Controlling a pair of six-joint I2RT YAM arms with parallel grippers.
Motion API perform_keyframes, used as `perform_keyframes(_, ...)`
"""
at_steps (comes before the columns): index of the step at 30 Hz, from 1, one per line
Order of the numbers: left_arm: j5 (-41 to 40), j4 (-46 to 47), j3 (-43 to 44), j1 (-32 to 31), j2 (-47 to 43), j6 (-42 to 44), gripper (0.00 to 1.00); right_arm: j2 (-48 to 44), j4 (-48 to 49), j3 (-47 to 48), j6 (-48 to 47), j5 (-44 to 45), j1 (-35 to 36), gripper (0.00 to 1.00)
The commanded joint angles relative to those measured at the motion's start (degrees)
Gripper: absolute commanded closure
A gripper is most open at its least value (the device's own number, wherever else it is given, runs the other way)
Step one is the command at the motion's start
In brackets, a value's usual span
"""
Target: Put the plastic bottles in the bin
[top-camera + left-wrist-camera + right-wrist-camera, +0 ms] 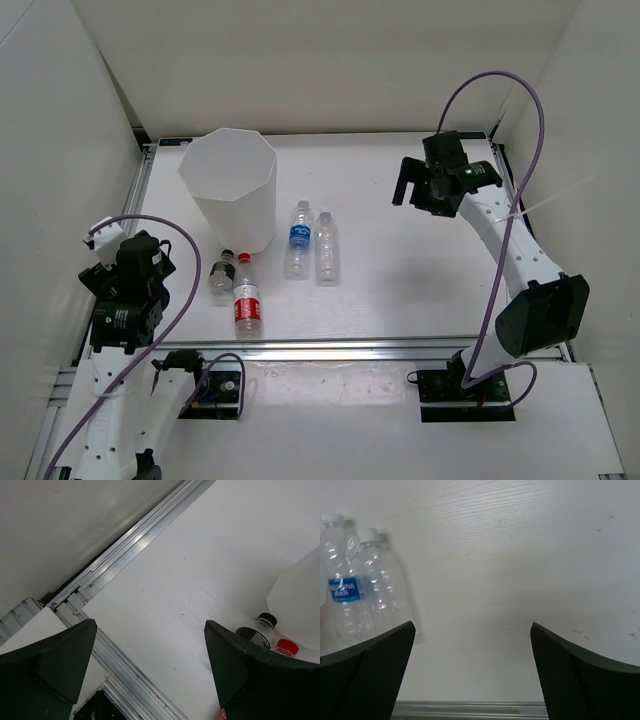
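The white bin (245, 215) stands at the back left of the table. Two bottles lie in front of it and two to its right. The blue-labelled bottle (299, 238) and the plain bottle (326, 246) lie side by side. The red-labelled bottle (246, 295) and the dark-capped bottle (222, 277) lie nearer the front. My left gripper (135, 262) is open and empty, left of the dark-capped bottle (257, 632), the red cap (286, 646) and the bin (297, 600). My right gripper (410, 187) is open and empty at the back right, well apart from the blue-labelled bottle (342, 590) and the plain bottle (382, 580).
White walls close in the table on the left, back and right. An aluminium rail (125, 540) runs along the left edge and another rail (470, 710) along the front. Purple cables loop from both arms.
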Motion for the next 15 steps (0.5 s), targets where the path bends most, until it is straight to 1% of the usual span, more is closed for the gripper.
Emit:
perform_keyframes(1, -0.5, 1.1, -0.7, 0.2, -0.1, -0.9, 0.0, 0.0, 4.0, -0.4, -7.4, -11.8, 0.2, 0.01)
perform_keyframes(4, -0.5, 0.6, -0.7, 0.2, -0.1, -2.0, 0.0, 1.9, 4.8, 0.1, -8.1, -18.8, 0.2, 0.01)
perform_keyframes(7, -0.5, 0.0, -0.7, 0.2, -0.1, -2.5, 0.0, 4.5, 5.5, 0.6, -7.5, -19.7, 0.2, 0.01)
perform_keyframes(10, -0.5, -0.5, -0.1, 0.2, -0.6, -2.5, 0.0, 7.8, 8.8, 0.6, -6.9, -23.6, 0.2, 0.01)
perform_keyframes(15, -1.0, -1.6, 0.4, 0.2, -0.6, -2.5, 0.0, 19.5, 8.8, 9.1, -6.3, -31.9, -0.3, 0.01)
